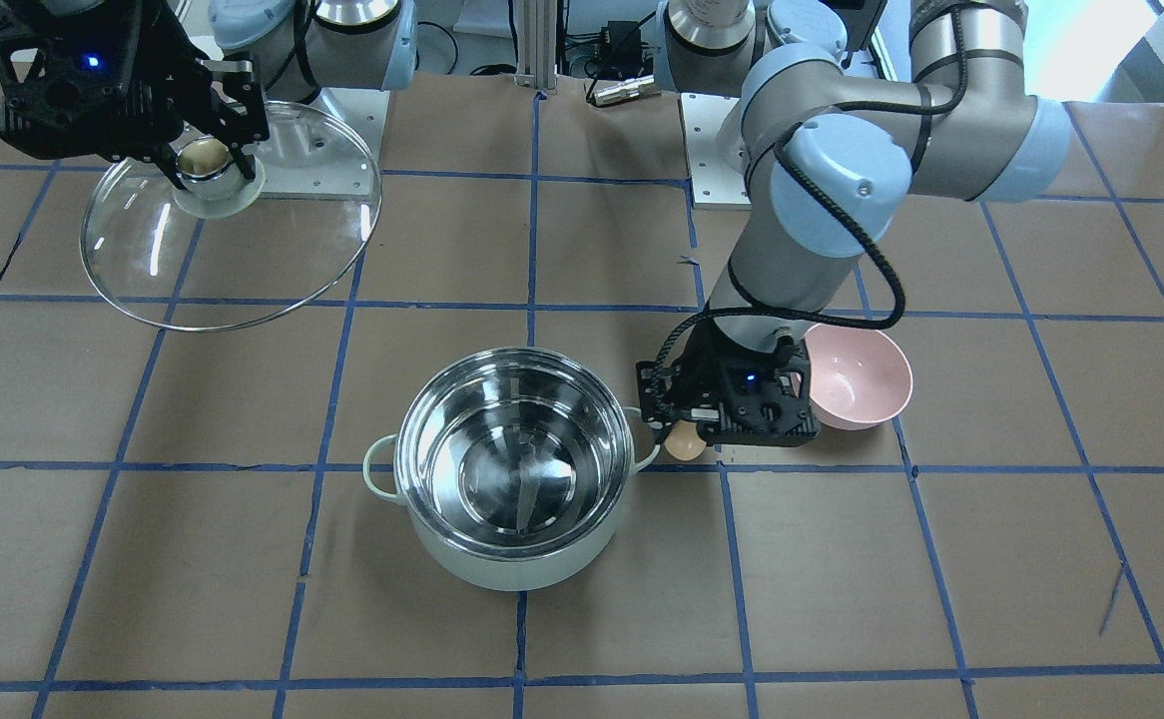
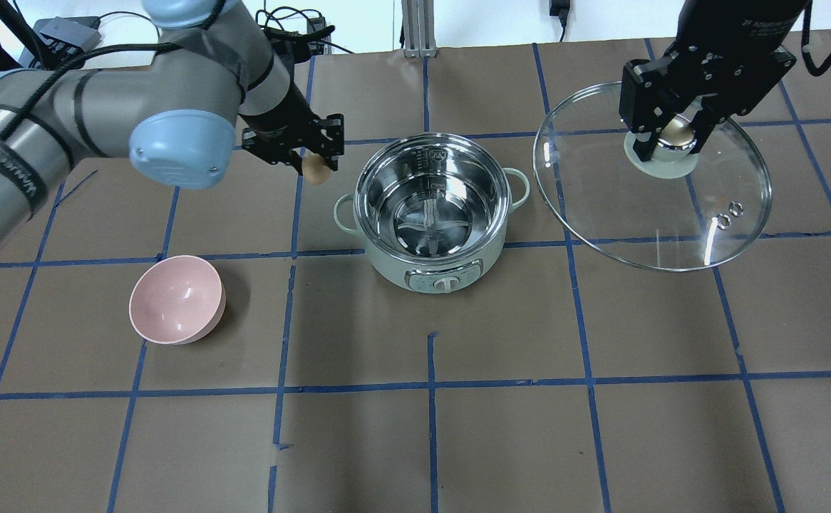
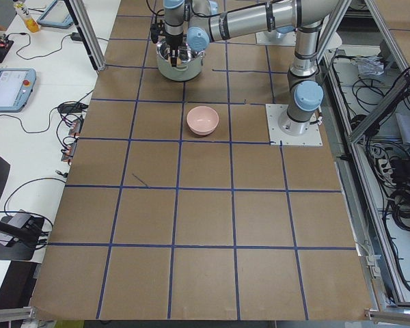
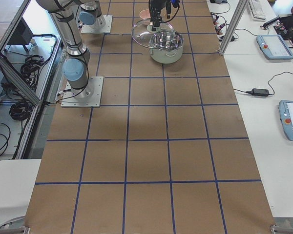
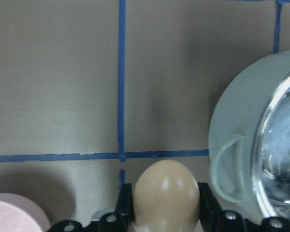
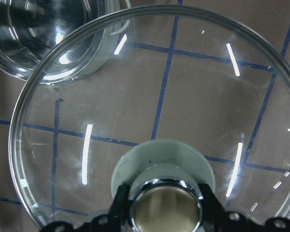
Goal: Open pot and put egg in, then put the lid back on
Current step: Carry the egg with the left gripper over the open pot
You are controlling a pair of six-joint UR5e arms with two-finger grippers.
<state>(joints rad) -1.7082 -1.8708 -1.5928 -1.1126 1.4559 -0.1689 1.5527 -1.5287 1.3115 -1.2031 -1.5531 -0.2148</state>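
Note:
The mint-green pot (image 2: 433, 206) stands open at the table's middle, its steel inside bare; it also shows in the front view (image 1: 512, 469). My left gripper (image 2: 313, 169) is shut on the tan egg (image 2: 315, 169), held just left of the pot's side handle, outside the rim; the egg shows in the front view (image 1: 684, 441) and the left wrist view (image 5: 166, 193). My right gripper (image 2: 674, 139) is shut on the knob of the glass lid (image 2: 654, 206), held in the air to the right of the pot. The lid also shows in the front view (image 1: 233, 240) and right wrist view (image 6: 159, 96).
A pink bowl (image 2: 177, 299) sits on the table near the left side, also in the front view (image 1: 857, 377). Blue tape lines grid the brown table top. The arm bases stand on white plates at the robot's edge.

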